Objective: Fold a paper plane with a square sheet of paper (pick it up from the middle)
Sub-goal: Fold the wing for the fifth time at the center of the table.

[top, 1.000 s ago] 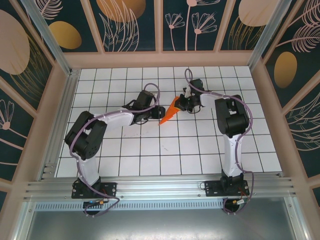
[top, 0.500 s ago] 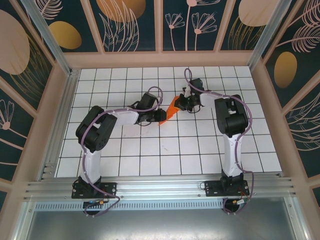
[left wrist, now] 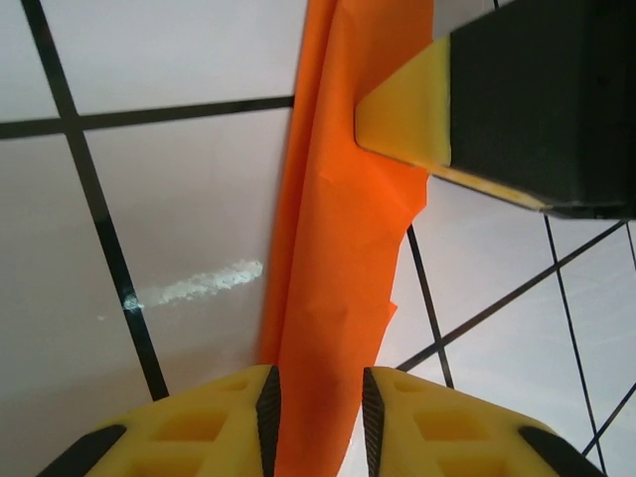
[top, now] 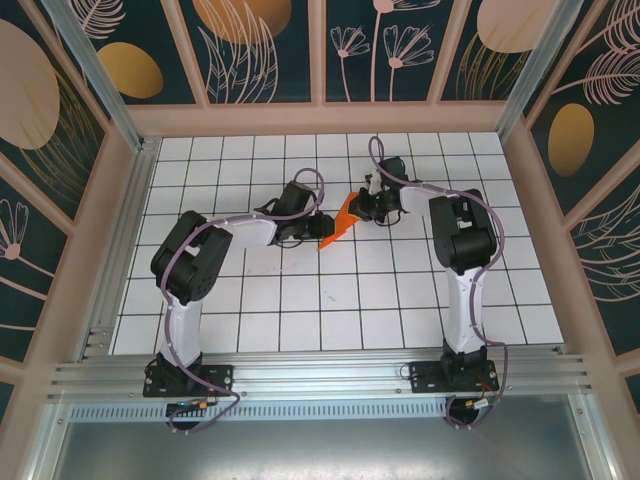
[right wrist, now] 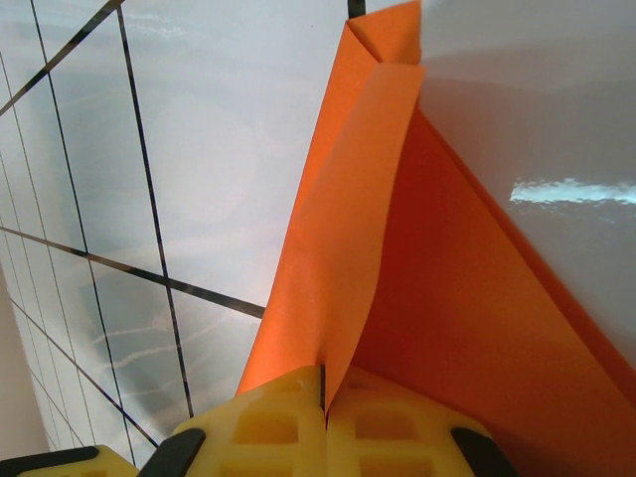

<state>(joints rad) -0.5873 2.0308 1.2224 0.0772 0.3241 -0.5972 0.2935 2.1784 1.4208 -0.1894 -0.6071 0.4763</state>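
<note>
The paper plane (top: 343,220): left gripper (left wrist: 316,393) has moved in to its tip.
Right gripper (right wrist: 323,383) pinches it shut; left jaws straddle it, slightly parted, grip unclear.

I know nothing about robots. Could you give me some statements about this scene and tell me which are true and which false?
1. The paper is orange. True.
2. It lies flat as an open square. False: it is folded into a narrow, pointed shape.
3. The right gripper is shut on the paper. True.
4. The paper lies at the near edge of the table. False: it is further out, between the two grippers.
5. The left gripper straddles the paper. True.
6. The table is bare wood. False: it is white with dark grid lines.
</note>
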